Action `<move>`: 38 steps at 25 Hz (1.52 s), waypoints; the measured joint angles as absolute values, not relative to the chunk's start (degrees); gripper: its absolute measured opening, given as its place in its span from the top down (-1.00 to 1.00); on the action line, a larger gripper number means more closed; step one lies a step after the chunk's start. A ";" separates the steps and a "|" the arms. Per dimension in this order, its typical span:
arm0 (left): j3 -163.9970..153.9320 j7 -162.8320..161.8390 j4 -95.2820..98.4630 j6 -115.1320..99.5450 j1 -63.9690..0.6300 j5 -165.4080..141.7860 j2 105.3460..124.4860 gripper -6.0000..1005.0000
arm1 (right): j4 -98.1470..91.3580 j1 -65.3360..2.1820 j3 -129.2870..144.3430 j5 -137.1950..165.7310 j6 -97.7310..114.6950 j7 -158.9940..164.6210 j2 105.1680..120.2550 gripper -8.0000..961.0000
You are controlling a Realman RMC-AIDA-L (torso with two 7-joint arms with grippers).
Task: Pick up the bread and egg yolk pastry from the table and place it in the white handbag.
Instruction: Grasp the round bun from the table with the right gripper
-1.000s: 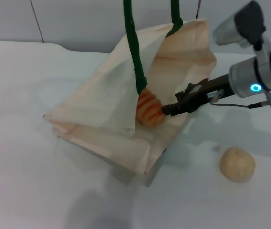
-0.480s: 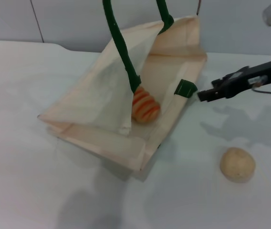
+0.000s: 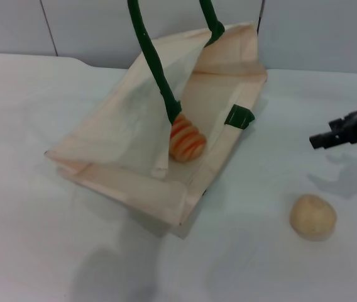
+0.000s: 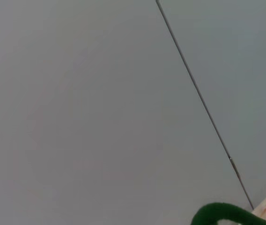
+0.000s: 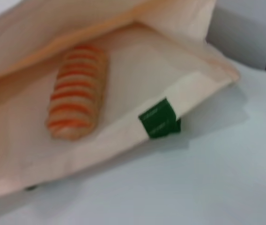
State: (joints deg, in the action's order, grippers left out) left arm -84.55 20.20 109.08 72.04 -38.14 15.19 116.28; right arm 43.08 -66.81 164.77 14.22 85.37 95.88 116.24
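Head view: the white handbag (image 3: pixel 122 145) lies tilted on the white table (image 3: pixel 34 239), its mouth held open toward the right, with two dark green handles (image 3: pixel 150 63) rising out of the top of the picture. The bread (image 3: pixel 186 139), striped orange and cream, lies inside the bag on its lower panel, just beside the base of the near handle. A small green tag (image 3: pixel 239 116) sits on the bag's right rim.

The right gripper (image 3: pixel 322 141) reaches in from the right edge, its dark fingers pointing left toward the bag, apart from it and above the table. It holds nothing; the fingers are parted. The egg yolk pastry (image 3: pixel 313 216) rests on the table, near the gripper on the robot's side and well apart from the bag.

Right wrist view: the bread (image 5: pixel 76 90) lies lengthwise within the open bag (image 5: pixel 180 56), with the green tag (image 5: pixel 160 118) on the near rim.

Left wrist view: only a grey wall and a curve of green handle (image 4: pixel 222 213) show; the left gripper is not seen in any view.
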 joint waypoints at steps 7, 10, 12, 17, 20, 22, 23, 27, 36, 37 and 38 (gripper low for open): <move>-84.55 20.37 108.11 72.04 -38.47 15.19 116.25 0.75 | 42.83 -66.93 164.79 19.45 88.23 96.48 116.27 -0.50; -84.55 20.44 108.10 72.04 -38.55 15.20 116.23 0.75 | 42.84 -67.44 164.79 21.76 89.99 96.80 116.25 -0.50; -84.54 20.55 108.10 72.05 -38.58 15.20 116.21 0.74 | 42.95 -67.83 164.79 22.94 91.56 96.89 116.23 -0.50; -84.55 20.76 108.10 72.07 -38.58 15.20 116.19 0.74 | 42.65 -68.17 164.79 25.57 94.57 97.37 116.21 -0.50; -84.55 20.76 108.10 72.07 -38.62 15.20 116.19 0.74 | 42.33 -68.22 164.79 26.15 95.13 97.83 116.20 -0.50; -84.55 20.76 108.10 72.07 -38.64 15.20 116.19 0.73 | 42.08 -68.22 164.79 26.28 95.19 98.13 116.20 -0.50; -84.55 20.76 108.10 72.07 -38.65 15.20 116.19 0.73 | 41.71 -68.22 164.79 26.37 95.18 98.28 116.21 -0.50; -84.55 20.76 108.10 72.07 -38.67 15.20 116.19 0.73 | 38.99 -68.05 164.79 27.18 94.52 99.21 116.03 -0.51; -84.55 20.64 108.10 72.07 -39.07 15.20 116.19 0.72 | 34.60 -68.59 164.79 29.83 90.80 100.84 115.81 -0.51; -84.55 20.62 108.10 72.07 -39.11 15.20 116.19 0.72 | 34.41 -68.68 164.81 30.00 90.37 101.03 115.79 -0.53; -84.55 20.56 108.10 72.07 -39.16 15.21 116.19 0.71 | 34.27 -68.74 164.83 30.16 90.05 101.16 115.79 -0.56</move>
